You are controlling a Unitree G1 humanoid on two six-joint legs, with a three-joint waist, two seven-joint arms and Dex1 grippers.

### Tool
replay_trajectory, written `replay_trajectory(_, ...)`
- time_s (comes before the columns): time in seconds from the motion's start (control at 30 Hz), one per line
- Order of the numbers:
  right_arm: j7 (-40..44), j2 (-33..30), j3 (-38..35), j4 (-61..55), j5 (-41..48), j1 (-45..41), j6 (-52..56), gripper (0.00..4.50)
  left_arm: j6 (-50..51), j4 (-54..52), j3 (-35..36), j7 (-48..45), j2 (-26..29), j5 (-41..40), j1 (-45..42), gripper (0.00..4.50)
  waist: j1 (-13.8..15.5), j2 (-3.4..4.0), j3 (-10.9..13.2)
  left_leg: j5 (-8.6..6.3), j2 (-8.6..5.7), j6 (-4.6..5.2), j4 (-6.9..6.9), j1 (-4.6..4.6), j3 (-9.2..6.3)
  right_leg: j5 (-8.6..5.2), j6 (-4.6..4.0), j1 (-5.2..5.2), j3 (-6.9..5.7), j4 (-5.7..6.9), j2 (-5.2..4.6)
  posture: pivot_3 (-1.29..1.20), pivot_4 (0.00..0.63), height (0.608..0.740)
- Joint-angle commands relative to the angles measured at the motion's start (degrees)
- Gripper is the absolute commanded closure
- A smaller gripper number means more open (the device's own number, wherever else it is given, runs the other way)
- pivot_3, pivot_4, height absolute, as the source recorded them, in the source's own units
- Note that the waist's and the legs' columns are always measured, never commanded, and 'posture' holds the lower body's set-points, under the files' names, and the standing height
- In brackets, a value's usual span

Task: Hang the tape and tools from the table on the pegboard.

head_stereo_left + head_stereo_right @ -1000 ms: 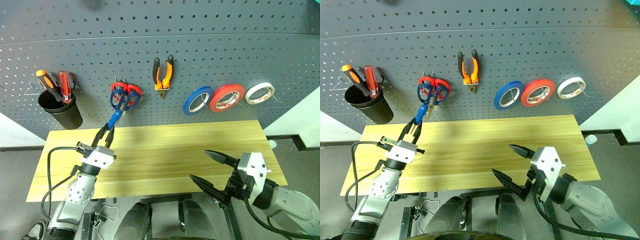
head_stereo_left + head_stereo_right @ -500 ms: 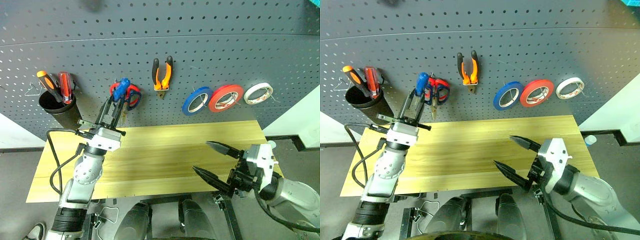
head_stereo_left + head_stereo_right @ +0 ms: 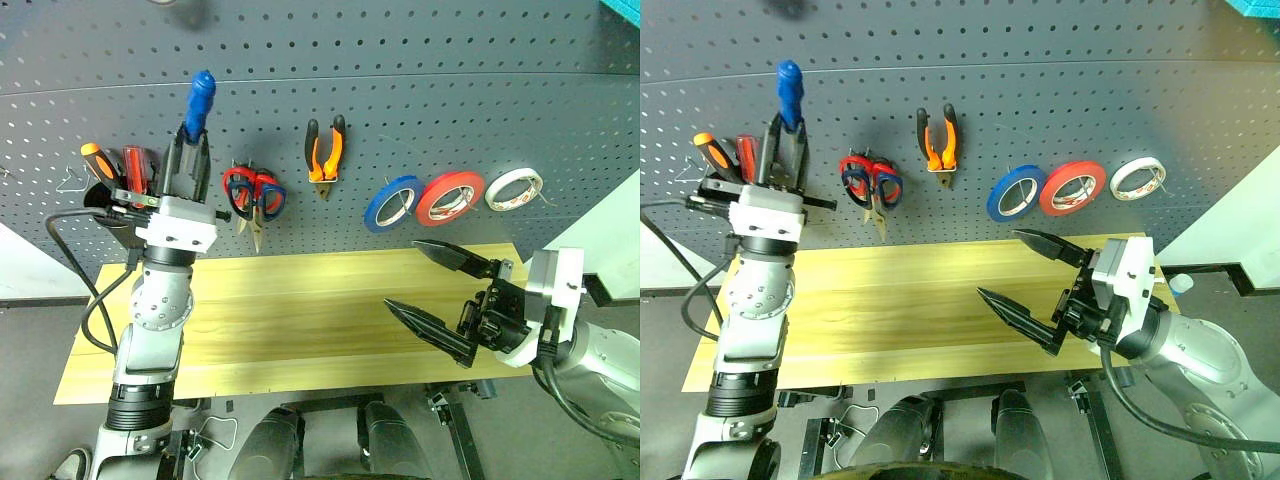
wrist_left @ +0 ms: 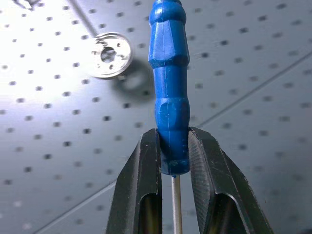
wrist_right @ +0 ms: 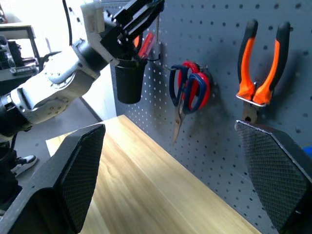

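I see the left gripper [image 3: 190, 150] clamped on the blue-handled screwdriver [image 3: 200, 97] — long axis near vertical, handle up, shaft down between the fingers, raised before the pegboard [image 3: 420, 90] above the black cup [image 3: 115, 205]. Right gripper [image 3: 440, 290] gapes wide — empty — over the table [image 3: 300, 300].

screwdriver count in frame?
3. The blue-handled screwdriver is clamped in the left gripper, raised before the pegboard. The orange one and red one stand in the black cup.
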Motion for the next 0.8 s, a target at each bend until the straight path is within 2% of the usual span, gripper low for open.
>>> replay_trajectory(0.03, 0.05, -0.63, -0.82, -1.05, 0.86, -0.82, -0.35, 0.00, 1.74, -4.41, 2.24, 1.02, 0.24, 1.53, 0.52, 4.08, 0.04, -0.02, -0.04, 0.00, 0.00, 0.00, 0.01, 0.00, 0.00, 0.00, 0.00, 0.00, 0.00, 0.00, 0.00, 0.03, 0.134, 0.739)
replay_trajectory(0.37, 1.04, -1.12, 0.47, 0.60, 1.32, -5.95, -0.26, 0.00, 10.09, -10.19, 5.46, 3.43, -1.98, 5.14, 4.47, 4.08, 0.32, -0.10, -0.32, -0.02, -0.01, 0.04, 0.26, -0.02, 0.00, 0.04, -0.01, 0.04, 0.00, 0.13, 0.04, 0.06, 0.129, 0.739)
replay_trajectory(0.7, 2.70, -1.39, 0.92, 2.45, 0.05, -6.89, -0.22, 0.00, 12.91, -9.06, 7.91, 5.26, -1.50, 4.84, 4.84, 4.08, 1.72, -0.18, -0.48, -0.03, 0.00, 0.05, 0.39, -0.04, 0.01, 0.11, -0.01, 0.08, 0.00, 0.14, 0.06, 0.07, 0.127, 0.739)
replay_trajectory(0.8, 2.72, -1.46, 1.08, 2.58, -0.01, -7.22, -0.06, 0.00, 15.76, -6.49, 10.12, 6.36, -2.43, 2.51, 3.94, 4.08, 1.70, -0.20, -0.59, -0.03, 0.00, 0.05, 0.40, -0.04, 0.01, 0.12, -0.01, 0.08, 0.00, 0.13, 0.06, 0.07, 0.128, 0.739)
